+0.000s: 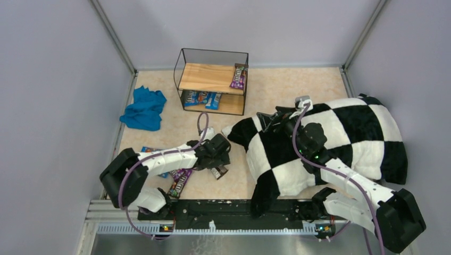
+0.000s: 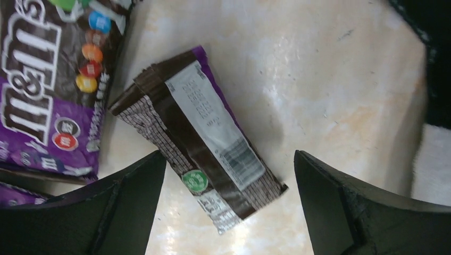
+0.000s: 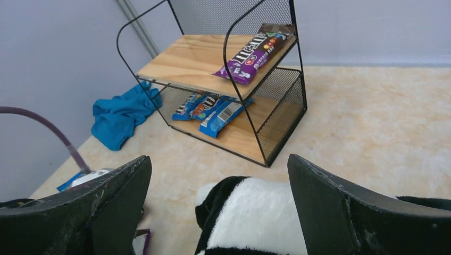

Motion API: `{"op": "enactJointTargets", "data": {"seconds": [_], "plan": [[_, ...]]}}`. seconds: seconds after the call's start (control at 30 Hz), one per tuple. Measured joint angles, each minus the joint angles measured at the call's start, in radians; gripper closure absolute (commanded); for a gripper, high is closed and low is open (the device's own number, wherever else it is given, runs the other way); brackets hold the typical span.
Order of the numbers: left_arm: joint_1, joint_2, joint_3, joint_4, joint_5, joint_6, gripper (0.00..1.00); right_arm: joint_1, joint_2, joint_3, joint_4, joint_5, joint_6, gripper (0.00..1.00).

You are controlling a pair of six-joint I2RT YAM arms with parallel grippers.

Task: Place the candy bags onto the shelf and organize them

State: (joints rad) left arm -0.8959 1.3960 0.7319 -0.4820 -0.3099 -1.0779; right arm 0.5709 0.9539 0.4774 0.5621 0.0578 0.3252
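From above: hovering the left gripper (image 1: 220, 159) (jaws apart, gripping nothing) over a dark brown candy bag (image 1: 219, 171) at near left, close to a purple candy bag (image 1: 180, 181) lying on the table (image 1: 298, 90). Hanging the right gripper (image 1: 267, 118), likewise gaping and empty, over the checkered pillow (image 1: 351, 133) at right.

Left wrist: flanking the dark brown candy bag, lying label-side up.

Right wrist: facing the shelf (image 3: 186, 61) at far centre, with another purple bag (image 3: 252, 56) lying on the upper board's right end and blue candy bags (image 3: 210, 109) on the lower board.
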Motion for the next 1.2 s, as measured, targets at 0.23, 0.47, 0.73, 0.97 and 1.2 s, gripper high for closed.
{"op": "enactJointTargets", "data": {"seconds": [0.23,0.47,0.73,0.97,1.2], "plan": [[0.014,0.166,0.119,-0.049,-0.082,0.175,0.02,0.000,0.005,-0.019,0.077,-0.022,-0.012,0.01],[0.031,0.174,0.142,0.046,-0.003,0.331,0.02,0.000,0.005,-0.027,0.099,-0.024,-0.049,0.01],[0.031,0.035,0.108,0.019,0.046,0.343,0.02,0.000,0.048,-0.027,0.112,-0.037,-0.054,0.01],[0.006,-0.035,0.068,-0.039,0.073,0.323,0.07,0.000,0.052,-0.028,0.131,-0.042,-0.054,0.01],[-0.057,0.015,0.068,-0.086,0.042,0.298,0.06,0.000,0.052,-0.039,0.157,-0.042,-0.053,0.01]]}}
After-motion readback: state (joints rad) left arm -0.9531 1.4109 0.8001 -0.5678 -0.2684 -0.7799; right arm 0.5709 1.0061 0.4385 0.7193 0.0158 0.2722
